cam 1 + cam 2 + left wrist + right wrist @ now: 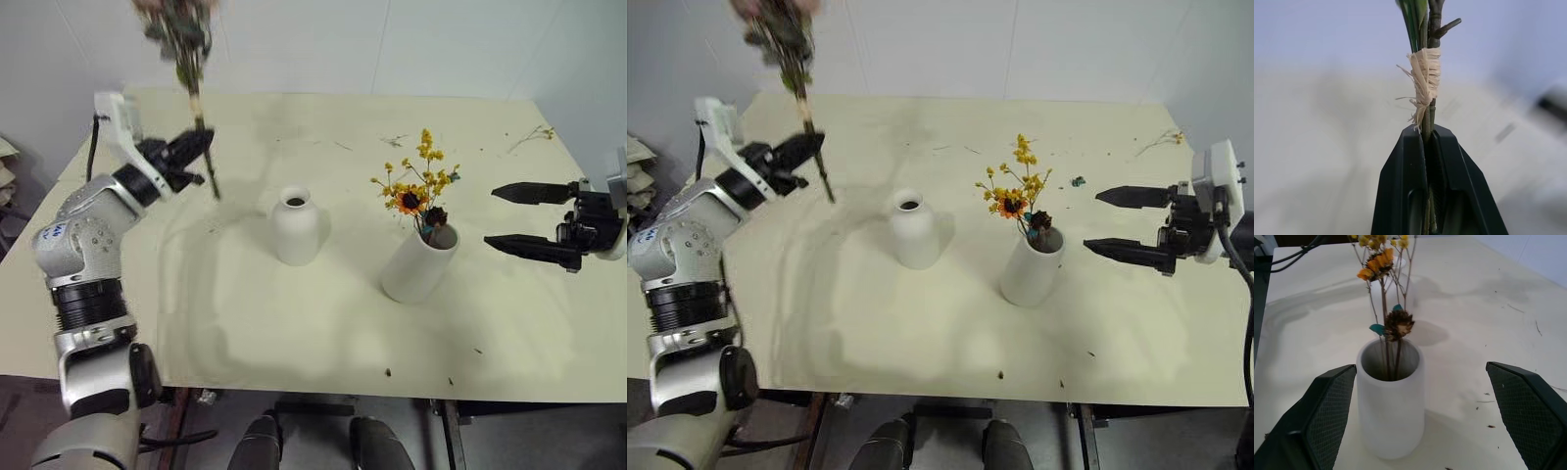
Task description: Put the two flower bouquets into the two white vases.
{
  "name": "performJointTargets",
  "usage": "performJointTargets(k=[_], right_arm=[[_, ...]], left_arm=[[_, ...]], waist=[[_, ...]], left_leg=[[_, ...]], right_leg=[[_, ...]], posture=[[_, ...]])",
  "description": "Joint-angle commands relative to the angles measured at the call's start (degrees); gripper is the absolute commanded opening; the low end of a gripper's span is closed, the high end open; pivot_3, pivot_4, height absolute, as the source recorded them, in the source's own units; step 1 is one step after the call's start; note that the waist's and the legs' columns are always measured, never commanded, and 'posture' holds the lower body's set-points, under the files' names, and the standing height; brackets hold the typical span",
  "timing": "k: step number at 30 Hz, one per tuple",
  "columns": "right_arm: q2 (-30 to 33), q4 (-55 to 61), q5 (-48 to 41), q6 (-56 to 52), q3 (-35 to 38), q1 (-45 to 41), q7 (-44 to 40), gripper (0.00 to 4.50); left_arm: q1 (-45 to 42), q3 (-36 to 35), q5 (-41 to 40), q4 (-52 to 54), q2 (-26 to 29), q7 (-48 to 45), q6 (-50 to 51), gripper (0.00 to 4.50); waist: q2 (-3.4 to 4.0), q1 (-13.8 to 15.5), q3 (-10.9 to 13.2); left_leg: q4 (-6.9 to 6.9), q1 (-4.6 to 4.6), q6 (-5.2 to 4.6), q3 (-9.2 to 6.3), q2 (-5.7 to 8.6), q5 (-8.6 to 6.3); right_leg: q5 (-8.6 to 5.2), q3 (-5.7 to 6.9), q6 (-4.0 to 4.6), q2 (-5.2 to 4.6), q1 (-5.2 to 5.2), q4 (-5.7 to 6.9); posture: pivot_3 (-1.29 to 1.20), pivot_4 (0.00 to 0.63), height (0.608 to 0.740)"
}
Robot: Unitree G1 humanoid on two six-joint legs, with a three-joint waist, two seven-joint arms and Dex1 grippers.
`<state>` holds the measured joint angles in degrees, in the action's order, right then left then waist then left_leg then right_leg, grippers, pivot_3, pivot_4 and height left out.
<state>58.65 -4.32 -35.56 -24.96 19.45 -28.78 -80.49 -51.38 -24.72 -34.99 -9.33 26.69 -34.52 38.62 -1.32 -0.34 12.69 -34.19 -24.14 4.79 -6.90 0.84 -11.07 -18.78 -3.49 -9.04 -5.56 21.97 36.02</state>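
Rose bouquet (186, 59) clamped aloft in left gripper (201, 145).

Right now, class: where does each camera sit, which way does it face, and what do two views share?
Head cameras: look down over the table, both arms showing.
Left wrist: looks along the shut left gripper up the rose bouquet stems.
Right wrist: looks between the open right gripper at the cylinder vase.
Shared: yellow bouquet, seen from head and right wrist.
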Motion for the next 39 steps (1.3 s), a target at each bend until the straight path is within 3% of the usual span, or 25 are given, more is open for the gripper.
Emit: performJointTargets(k=[1, 11, 21, 32, 39], right_arm=[[0.28, 5.82, -3.58, -1.63, 6.11, 2.27, 3.36, 4.5], [-3.86, 16.37, -17.29, -11.02, 12.81, 2.38, 15.78, 4.5], [-5.11, 20.87, -20.14, -11.5, 13.96, 8.06, 19.74, 4.5], [-5.63, 22.1, -21.54, -10.85, 14.18, 9.78, 22.63, 4.5], [-5.62, 22.06, -21.65, -10.4, 14.32, 9.91, 23.38, 4.5]], left_arm=[[-3.75, -1.75, -9.09, 1.95, -1.97, -5.27, 0.11, 0.01], [-4.91, 8.49, -7.97, -2.24, -5.18, -16.86, -4.25, 0.01], [-4.48, 11.92, -0.46, -9.78, -7.19, -24.2, -22.92, 0.01], [-5.64, 12.51, 4.15, -21.59, -8.85, -26.57, -34.79, 0.01], [-5.98, 12.06, 4.16, -26.12, -10.04, -27.63, -37.27, 0.01]], waist=[[0.0, 0.09, 0.0], [0.01, 0.12, -0.01], [0.03, 0.09, -0.02], [0.02, 0.18, -0.02], [0.02, 0.15, -0.01]], left_leg=[[-0.01, 0.01, -0.01, 0.0, 0.0, 0.0], [-0.23, 0.06, -0.29, -0.04, 0.0, -0.01], [-0.27, 0.07, -0.35, -0.02, 0.02, -0.03], [-0.26, 0.05, -0.43, -0.04, 0.03, -0.02], [-0.23, 0.04, -0.47, -0.04, 0.03, -0.04]], right_leg=[[0.0, 0.0, 0.0, 0.02, 0.01, 0.03], [0.2, -0.02, -0.02, 0.07, -0.12, 0.13], [0.28, -0.02, -0.06, 0.07, -0.22, -0.04], [0.29, -0.01, -0.08, 0.06, -0.22, -0.05], [0.3, -0.01, -0.09, 0.06, -0.22, -0.09]], posture=[[0.0, 0.15, 0.74], [0.0, 0.15, 0.74], [0.0, 0.15, 0.74], [0.0, 0.15, 0.74], [0.0, 0.15, 0.74]])
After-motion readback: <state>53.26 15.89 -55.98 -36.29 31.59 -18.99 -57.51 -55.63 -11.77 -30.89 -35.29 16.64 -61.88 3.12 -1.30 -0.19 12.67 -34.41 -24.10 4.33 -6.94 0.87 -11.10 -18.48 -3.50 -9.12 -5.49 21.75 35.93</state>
